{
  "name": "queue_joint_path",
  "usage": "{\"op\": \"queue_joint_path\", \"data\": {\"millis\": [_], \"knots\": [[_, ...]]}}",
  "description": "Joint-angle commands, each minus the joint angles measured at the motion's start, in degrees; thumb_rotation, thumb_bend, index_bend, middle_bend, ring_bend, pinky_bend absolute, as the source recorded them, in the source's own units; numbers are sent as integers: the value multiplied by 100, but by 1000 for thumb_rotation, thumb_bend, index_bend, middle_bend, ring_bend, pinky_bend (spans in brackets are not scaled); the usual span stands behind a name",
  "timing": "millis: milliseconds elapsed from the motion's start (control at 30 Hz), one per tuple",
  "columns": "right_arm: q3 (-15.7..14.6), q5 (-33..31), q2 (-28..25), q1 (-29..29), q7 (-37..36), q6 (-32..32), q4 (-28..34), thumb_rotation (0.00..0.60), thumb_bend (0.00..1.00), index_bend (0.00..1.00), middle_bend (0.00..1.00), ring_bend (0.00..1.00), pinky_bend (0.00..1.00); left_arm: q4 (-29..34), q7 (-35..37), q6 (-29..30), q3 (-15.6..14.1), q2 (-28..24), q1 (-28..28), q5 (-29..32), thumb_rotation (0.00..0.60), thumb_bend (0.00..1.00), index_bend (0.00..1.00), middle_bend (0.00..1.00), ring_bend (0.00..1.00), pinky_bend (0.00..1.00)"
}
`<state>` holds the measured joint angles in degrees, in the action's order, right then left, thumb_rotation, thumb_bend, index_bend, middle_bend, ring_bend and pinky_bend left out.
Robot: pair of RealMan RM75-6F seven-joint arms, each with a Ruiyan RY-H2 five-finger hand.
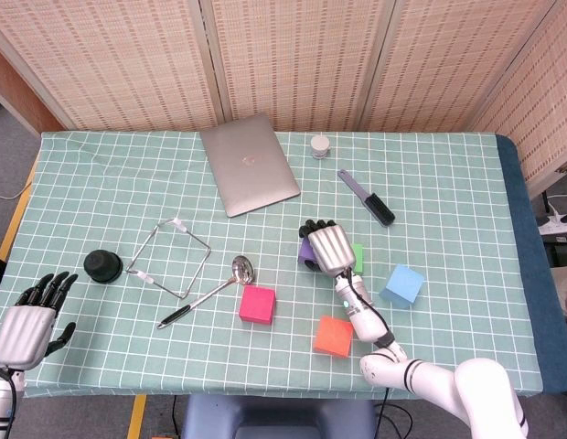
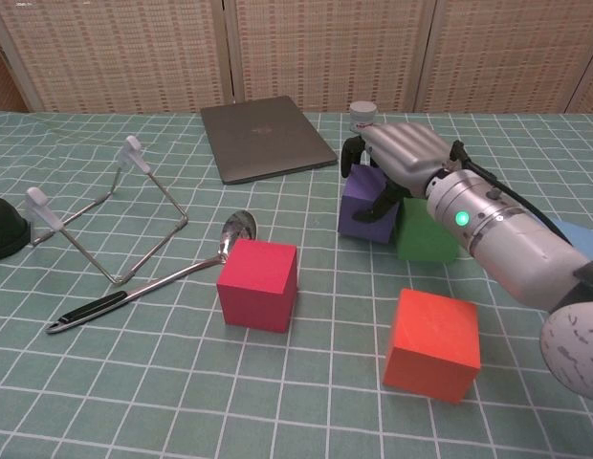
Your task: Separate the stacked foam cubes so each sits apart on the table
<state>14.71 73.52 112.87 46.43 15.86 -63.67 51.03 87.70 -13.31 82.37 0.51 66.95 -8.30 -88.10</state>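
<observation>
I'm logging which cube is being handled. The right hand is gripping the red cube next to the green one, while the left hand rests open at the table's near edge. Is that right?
Not quite: the right hand grips the purple cube, not the red cube, which sits untouched nearer the camera. The chest view shows this. The purple cube is beside the green cube, and the left hand is open at the near edge.

Right hand [image 2: 404, 153] fingers curled down; left hand [image 1: 24, 322] spread
</observation>
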Motion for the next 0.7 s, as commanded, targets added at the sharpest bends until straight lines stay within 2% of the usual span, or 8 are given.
{"op": "queue_joint_path", "data": {"millis": [33, 233, 367, 467, 567, 633, 700], "knots": [[-111, 401, 128, 8, -604, -322, -218, 600, 129, 490, 576, 554, 613, 1, -4, -6, -1, 1, -2, 3, 600, 332, 102, 99, 99, 284], [-297, 998, 224, 38, -1686, -830, -486, 600, 130, 492, 576, 554, 613, 8, -11, -4, -4, 4, -3, -3, 600, 333, 102, 99, 99, 283], [-404, 1101, 204, 106, -2086, -597, -509, 600, 129, 491, 576, 547, 604, 5, -9, -15, -5, 5, -7, 3, 600, 333, 103, 99, 99, 283], [-451, 1107, 189, 147, -2228, -380, -501, 600, 130, 475, 567, 495, 567, 2, -4, -14, -4, 2, -7, 3, 600, 333, 102, 99, 99, 283], [-460, 1096, 181, 156, -2259, -301, -486, 600, 130, 455, 514, 394, 464, 2, 2, -9, -2, 1, -6, 3, 600, 334, 102, 99, 99, 283], [-484, 1099, 171, 163, -2270, -235, -481, 600, 129, 426, 434, 290, 353, 0, 8, -7, 0, 0, -6, 4, 600, 333, 102, 99, 99, 283], [-541, 1110, 140, 167, -2277, -101, -491, 600, 130, 325, 223, 79, 114, -7, 25, -5, 5, -4, -4, 15, 600, 332, 102, 99, 99, 283]]}}
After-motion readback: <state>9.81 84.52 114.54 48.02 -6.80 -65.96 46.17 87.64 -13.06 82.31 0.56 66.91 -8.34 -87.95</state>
